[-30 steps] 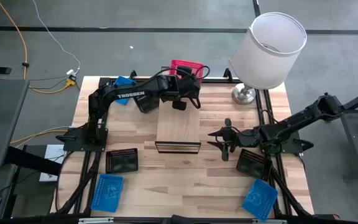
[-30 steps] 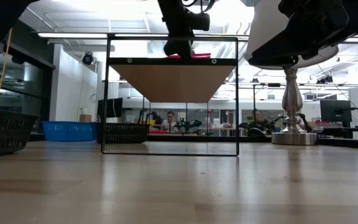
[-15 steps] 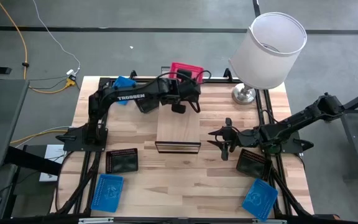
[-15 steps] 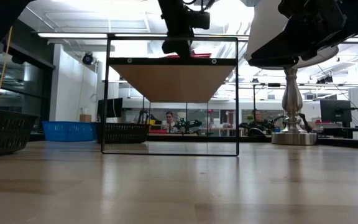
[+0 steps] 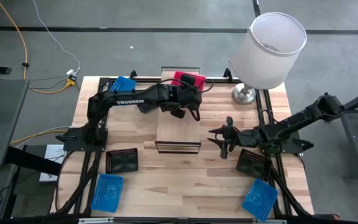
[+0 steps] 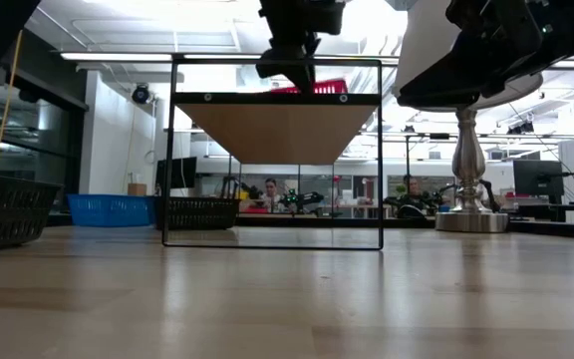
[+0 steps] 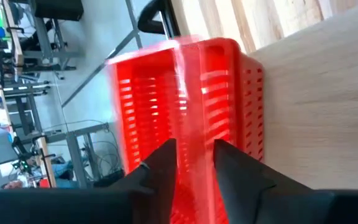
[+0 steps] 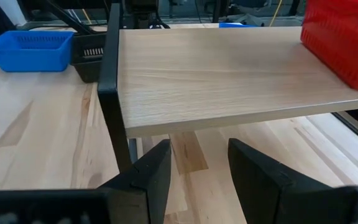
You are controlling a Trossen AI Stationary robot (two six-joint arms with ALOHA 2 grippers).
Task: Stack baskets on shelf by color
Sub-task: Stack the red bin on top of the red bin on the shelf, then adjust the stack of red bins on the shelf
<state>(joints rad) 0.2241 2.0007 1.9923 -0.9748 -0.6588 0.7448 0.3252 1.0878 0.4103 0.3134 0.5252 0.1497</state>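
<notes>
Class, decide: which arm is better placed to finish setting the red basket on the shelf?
Left. Its tool is opening around the red basket's wall at the shelf's far end; the right tool waits open beside the shelf.

Bright overhead light, motion-blurred wrist view

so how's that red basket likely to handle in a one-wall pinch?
Probably light: the red basket is all slotted plastic mesh. The thin wall may flex between the left gripper's fingers. Gripped at one wall only, it could tilt. On the shelf's smooth wood it would likely slide if nudged.
</notes>
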